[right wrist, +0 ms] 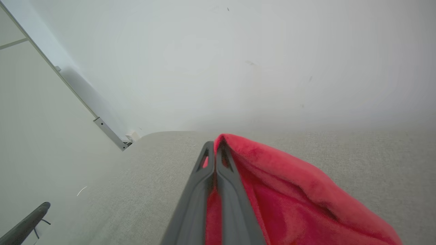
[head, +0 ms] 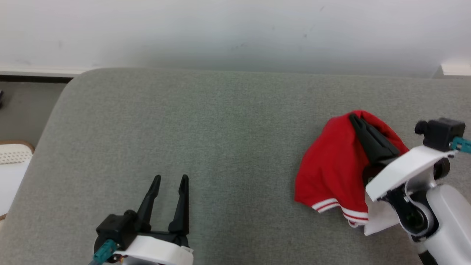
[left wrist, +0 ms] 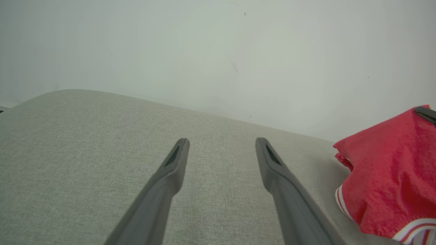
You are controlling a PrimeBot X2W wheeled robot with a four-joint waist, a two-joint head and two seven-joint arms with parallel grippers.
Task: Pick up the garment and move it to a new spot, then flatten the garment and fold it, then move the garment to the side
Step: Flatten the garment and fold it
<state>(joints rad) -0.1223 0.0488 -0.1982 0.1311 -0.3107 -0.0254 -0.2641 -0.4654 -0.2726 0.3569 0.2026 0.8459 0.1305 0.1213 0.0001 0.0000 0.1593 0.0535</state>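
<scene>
The garment (head: 333, 169) is red with white-striped hems and hangs bunched at the right of the grey cushioned surface (head: 220, 140). My right gripper (head: 356, 118) is shut on the garment's top edge, holding the cloth up; in the right wrist view the two fingers (right wrist: 215, 149) press together with red fabric (right wrist: 279, 190) pinched between them and draping off to the right. Down at the lower left, my left gripper (head: 171, 179) stands open above bare cushion, nothing between its fingers (left wrist: 221, 143). The left wrist view has the garment (left wrist: 388, 177) at its right edge.
A pale wall (head: 235, 33) rises behind the cushion's far edge. The cushion's rounded left corner (head: 77, 79) drops to grey floor, with a white object (head: 13, 165) beside it. Bare cushion lies between the two grippers.
</scene>
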